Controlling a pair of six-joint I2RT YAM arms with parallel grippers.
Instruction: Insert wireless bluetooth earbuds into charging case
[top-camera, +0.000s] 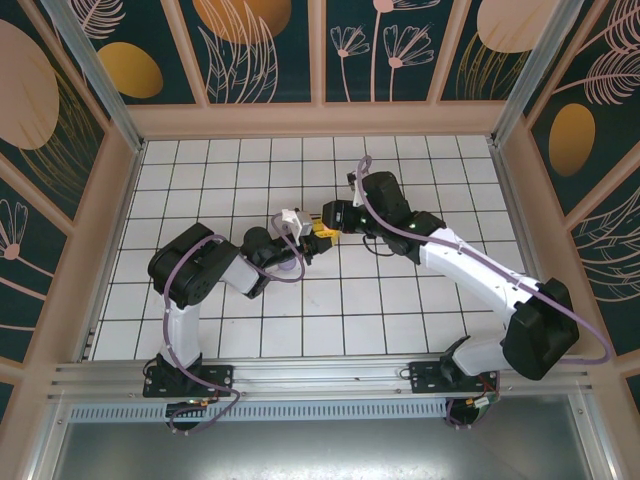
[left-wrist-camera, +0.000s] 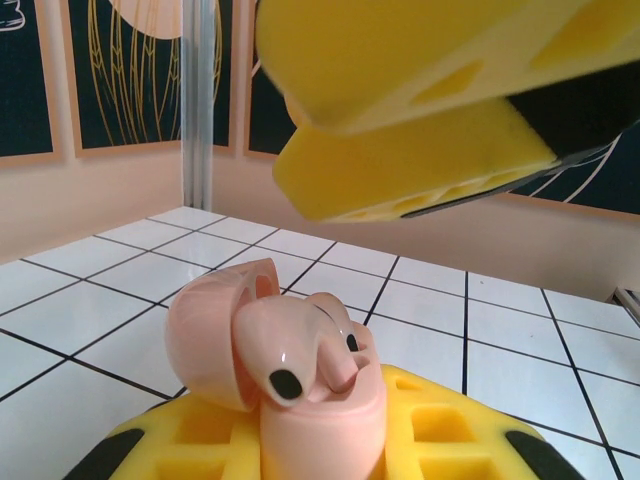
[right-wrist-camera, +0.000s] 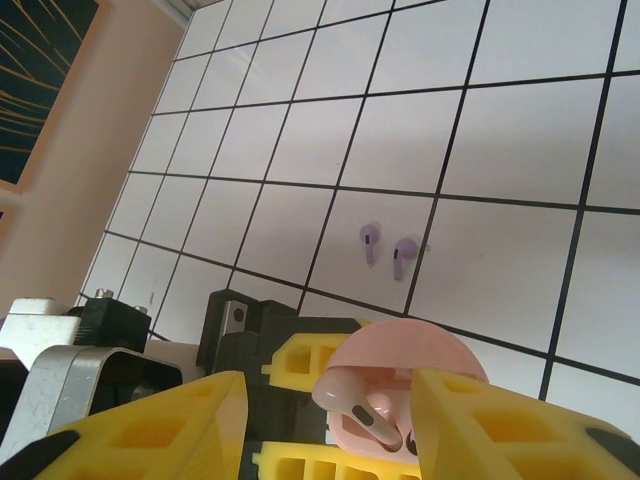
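Arms meet mid-frame in the overhead view, above a white tiled table (top-camera: 200, 300). Left gripper (left-wrist-camera: 300, 445), at the bottom of its wrist view, is pinched on the base of a pink case (left-wrist-camera: 320, 425), whose lid (left-wrist-camera: 205, 335) is hinged open to the left. Pink earbuds (left-wrist-camera: 300, 350) sit in the case, heads showing above the rim. Right gripper (right-wrist-camera: 330, 395) hangs just above, yellow fingers (right-wrist-camera: 160, 430) spread and gripping nothing; in its own view the case shows between them, lower centre. Two lilac earbuds (right-wrist-camera: 403, 256) lie side by side on a tile at that frame's centre, apart from the case.
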